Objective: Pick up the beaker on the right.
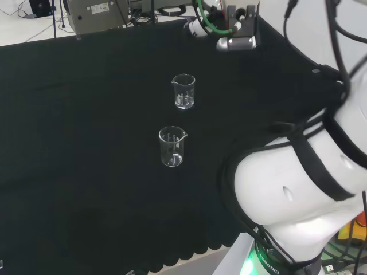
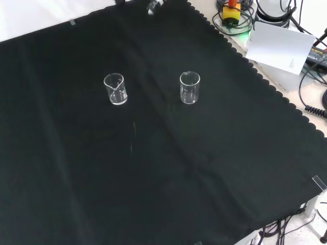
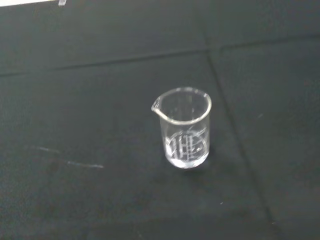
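Two clear, empty glass beakers stand upright on the black cloth. In the head view one beaker [image 1: 184,91] is farther off and the other beaker [image 1: 172,146] is nearer. In the front view they stand side by side, the left beaker [image 2: 115,89] and the right beaker [image 2: 189,87], well apart. The wrist view looks down on one beaker [image 3: 185,129] with a spout, standing alone; I cannot tell which of the two it is. The arm's wrist end [image 1: 235,26] hangs high at the head view's top, to the right of both beakers and touching neither.
The arm's white links [image 1: 304,189] bulk at the head view's right. The cloth's scalloped edge [image 2: 265,84] runs down the front view's right, with a white sheet [image 2: 281,46] and cables beyond it. A grey machine [image 1: 97,12] stands behind the bench.
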